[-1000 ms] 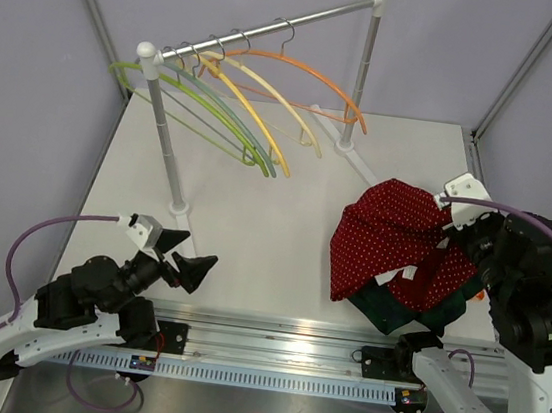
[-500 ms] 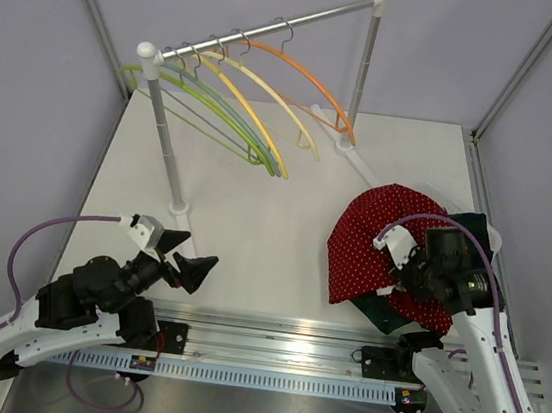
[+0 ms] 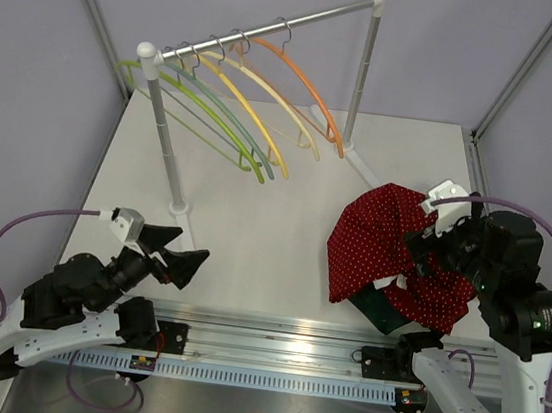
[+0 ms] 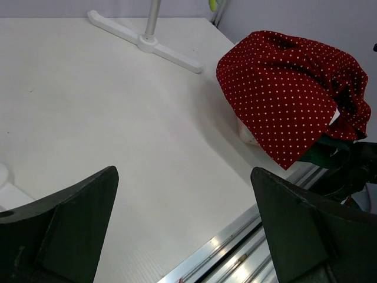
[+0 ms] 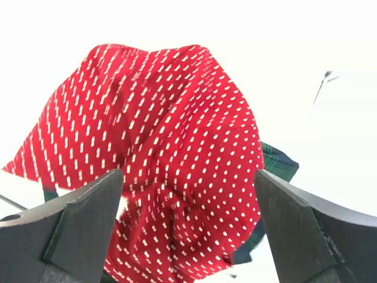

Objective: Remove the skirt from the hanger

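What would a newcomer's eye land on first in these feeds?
The red polka-dot skirt, heaped at the right of the table over a dark green garment, with the right gripper open and aimed at it. Next, the fan of bare coloured hangers on the clothes rail at the rear left. The left gripper sits open, low at the near left.

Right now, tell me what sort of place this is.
Probably a robot test bench set up for clothes handling, not a home: a small clothes rack with bare hangers stands on a white table, plain panels wall it in, and a red dotted skirt lies near the metal rail.
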